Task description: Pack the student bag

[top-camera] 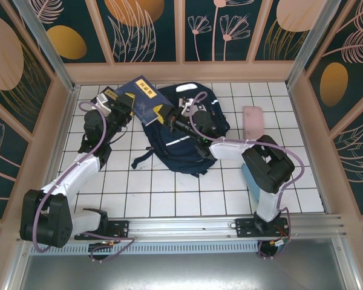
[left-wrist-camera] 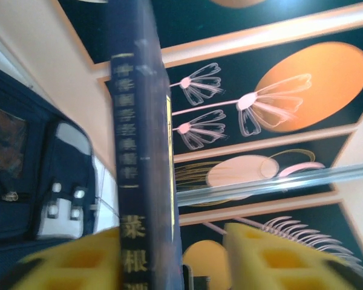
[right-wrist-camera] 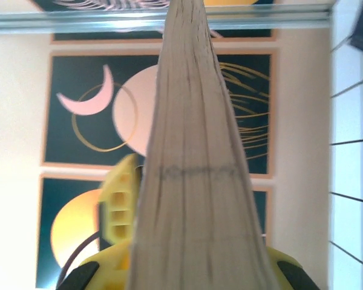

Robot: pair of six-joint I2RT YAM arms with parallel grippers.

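Note:
The student bag, dark navy with white stripes, lies in the middle of the tiled table; its patch side also shows in the left wrist view. A navy book with a yellow label is tilted over the bag's left edge. My left gripper stands open around the book's spine: one yellow finger touches it and the other is apart. My right gripper is shut on the book's page edge, with the pages between its yellow fingers.
A second navy booklet lies at the back left behind my left gripper. A pink flat case lies right of the bag. The table's walls close in the back and both sides.

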